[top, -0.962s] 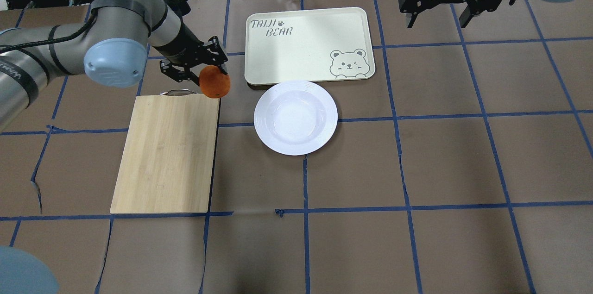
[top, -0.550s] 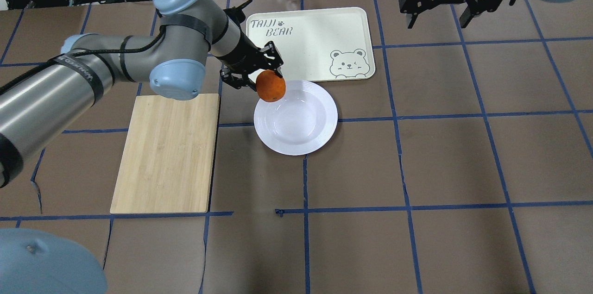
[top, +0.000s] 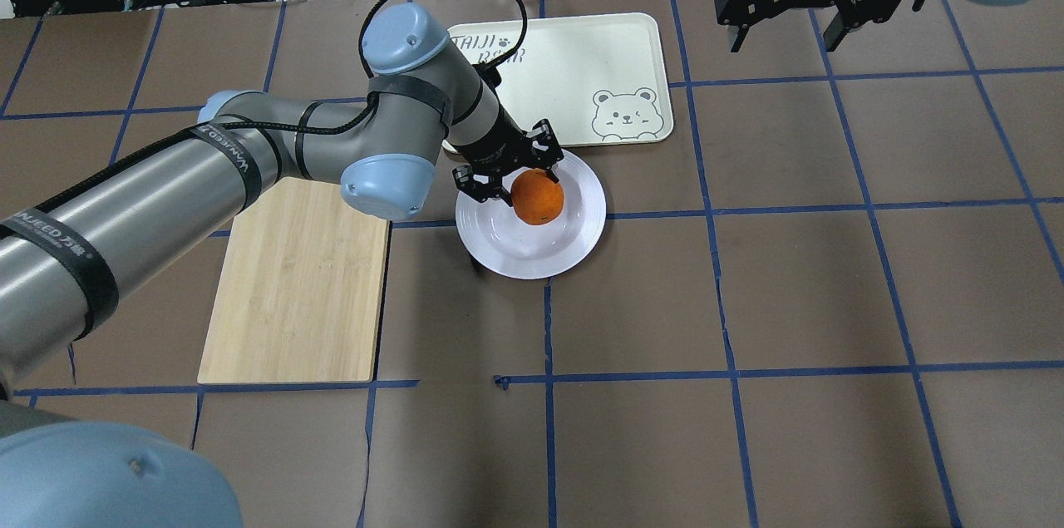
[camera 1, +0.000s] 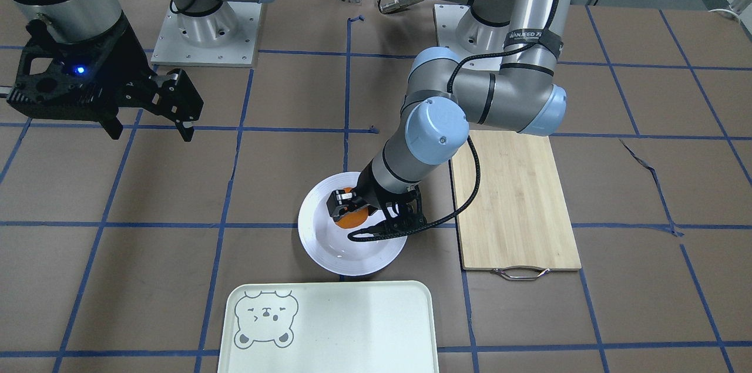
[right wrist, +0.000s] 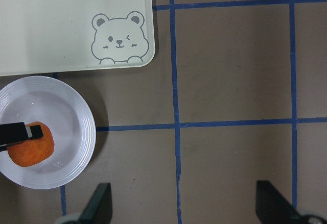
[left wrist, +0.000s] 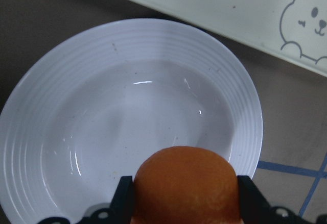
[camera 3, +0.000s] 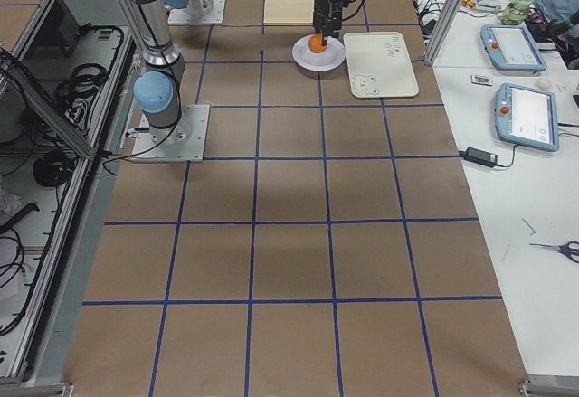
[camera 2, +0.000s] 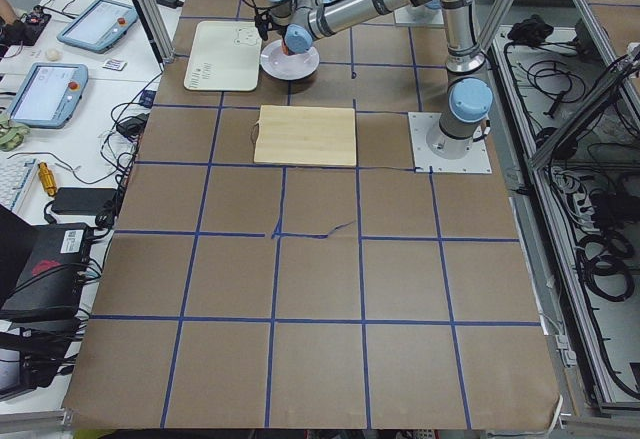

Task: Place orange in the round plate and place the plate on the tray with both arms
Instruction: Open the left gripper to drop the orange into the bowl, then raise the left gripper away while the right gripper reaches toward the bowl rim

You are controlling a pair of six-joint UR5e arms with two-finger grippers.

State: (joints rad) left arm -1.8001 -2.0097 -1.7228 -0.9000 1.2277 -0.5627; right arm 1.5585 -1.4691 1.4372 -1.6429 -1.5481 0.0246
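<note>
My left gripper (top: 522, 181) is shut on the orange (top: 537, 198) and holds it low over the sunken centre of the round plate (top: 532, 260). The left wrist view shows the orange (left wrist: 186, 185) between the black fingers, with the white ridged plate (left wrist: 127, 106) just below; I cannot tell whether the fruit touches it. The cream tray (top: 573, 62) with the bear face lies directly behind the plate, its edge close to the plate's rim. My right gripper (top: 785, 33) hangs open and holds nothing, high over the far right of the table, beyond the tray's right side.
A wooden cutting board (top: 291, 287) with a metal handle lies left of the plate, partly under my left arm. Blue tape lines cross the brown table. Cables and boxes sit beyond the far edge.
My left arm has carried the orange to the right, from the board's far corner, past the plate's far-left rim, to over the plate's centre and lower. The right gripper has not moved.
</note>
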